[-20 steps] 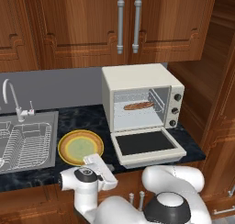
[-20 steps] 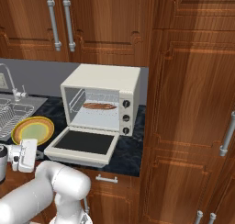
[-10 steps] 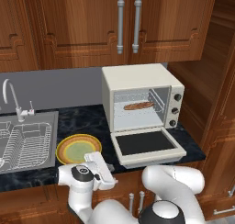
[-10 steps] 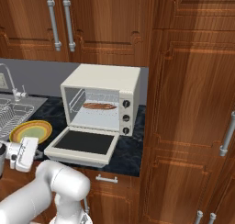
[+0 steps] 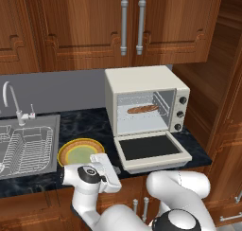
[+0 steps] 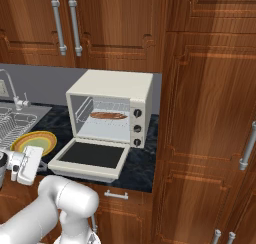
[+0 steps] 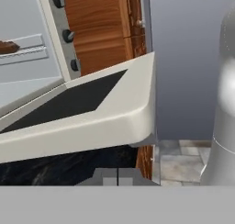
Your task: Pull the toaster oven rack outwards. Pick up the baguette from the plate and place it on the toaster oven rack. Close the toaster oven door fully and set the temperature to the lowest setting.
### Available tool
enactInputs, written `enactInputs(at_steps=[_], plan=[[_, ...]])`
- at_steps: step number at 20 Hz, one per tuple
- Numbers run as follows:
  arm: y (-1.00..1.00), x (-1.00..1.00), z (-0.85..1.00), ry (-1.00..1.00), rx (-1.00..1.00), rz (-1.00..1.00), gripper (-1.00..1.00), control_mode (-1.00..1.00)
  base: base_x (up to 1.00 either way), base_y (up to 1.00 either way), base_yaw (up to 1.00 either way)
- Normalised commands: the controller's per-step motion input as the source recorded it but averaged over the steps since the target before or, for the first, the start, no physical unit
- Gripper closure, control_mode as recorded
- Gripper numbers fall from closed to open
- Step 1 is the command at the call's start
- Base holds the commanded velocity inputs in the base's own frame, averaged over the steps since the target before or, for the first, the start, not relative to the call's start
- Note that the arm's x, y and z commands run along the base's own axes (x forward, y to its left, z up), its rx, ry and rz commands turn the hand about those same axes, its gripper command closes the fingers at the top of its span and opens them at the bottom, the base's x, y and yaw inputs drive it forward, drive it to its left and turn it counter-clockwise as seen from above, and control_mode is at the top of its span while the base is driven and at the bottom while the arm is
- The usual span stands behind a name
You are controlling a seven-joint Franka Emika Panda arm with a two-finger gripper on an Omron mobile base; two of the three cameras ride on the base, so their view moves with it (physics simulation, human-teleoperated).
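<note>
The gripper is clenched shut with nothing between its jaws, low down at the front edge of the counter. The oven door hangs open just above and ahead of the tips, lying flat, its front lip jutting past the counter edge. There is free air below and to the right of that lip. The hand sits just left of the door's near corner and close to the plate, which lies bare beside the sink. The baguette lies on the rack inside the toaster oven, well beyond the jaws, its long axis running side to side across the cavity.
</note>
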Motion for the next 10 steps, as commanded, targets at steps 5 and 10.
enactInputs(at_steps=[5,10], plan=[[-0.03,0.01,-0.04,0.01,0.00,0.00,1.00,-1.00,0.00,0.00,0.00],[-0.15,0.11,0.00,0.00,0.00,0.00,1.00,-1.00,0.00,0.00,0.00]])
